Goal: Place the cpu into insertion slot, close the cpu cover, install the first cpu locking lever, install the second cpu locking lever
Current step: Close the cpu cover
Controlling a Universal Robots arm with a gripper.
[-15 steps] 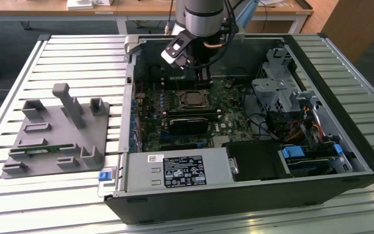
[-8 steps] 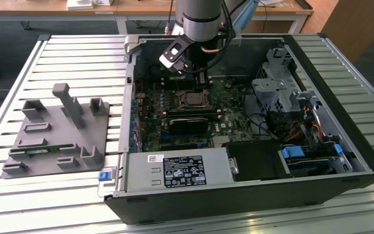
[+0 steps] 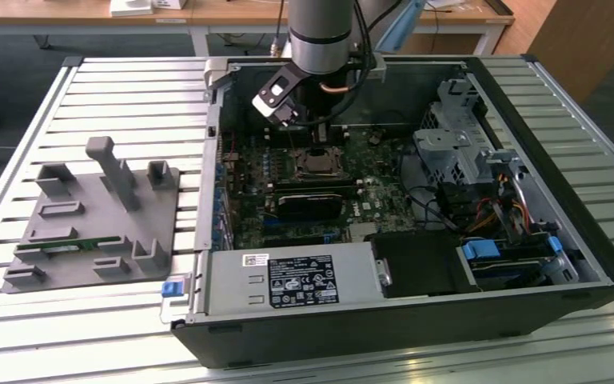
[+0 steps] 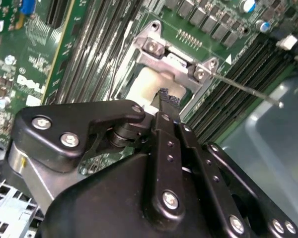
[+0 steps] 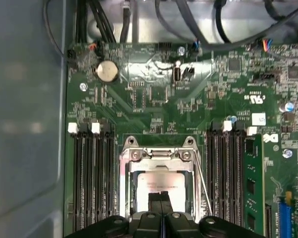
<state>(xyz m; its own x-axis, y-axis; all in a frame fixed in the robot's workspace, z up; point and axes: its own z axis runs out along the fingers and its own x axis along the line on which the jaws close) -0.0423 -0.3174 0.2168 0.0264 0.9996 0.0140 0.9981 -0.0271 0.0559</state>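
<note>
Above cpu (image 5: 151, 182) | pincer (image 5: 161, 197) tips together | cpu cover (image 5: 159, 154) down

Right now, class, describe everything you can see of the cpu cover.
The cpu cover is a thin silver metal frame with a large square window, lying flat on the green motherboard. Two screws show along one edge. The grey cpu shows through the window, where the end effector's shut black tips hover; contact is unclear. A thin wire lever runs alongside.

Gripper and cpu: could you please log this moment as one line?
gripper shut, over cpu | cpu seated | cover down | one lever raised
</note>
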